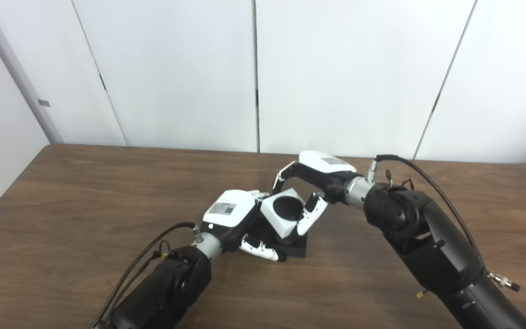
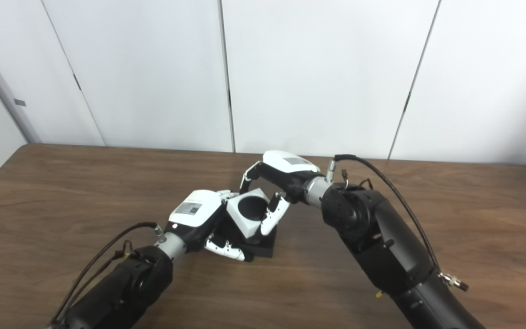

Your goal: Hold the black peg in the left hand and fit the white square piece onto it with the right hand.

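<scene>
The white square piece [image 1: 281, 214] with a round dark hole sits tilted over the black peg's flat base [image 1: 296, 249] near the table's middle. My right hand [image 1: 311, 183] is partly closed around the white piece, fingers on its far side and thumb on its near right side. My left hand [image 1: 240, 219] is wrapped around the black peg piece from the left, with its thumb [image 1: 258, 249] lying on the base's front edge. The peg itself is hidden under the white piece and the hands.
The brown wooden table [image 1: 85, 205] stretches to both sides and ends at white wall panels behind. Black cables [image 1: 423, 176] loop off both forearms. No other objects are on the tabletop.
</scene>
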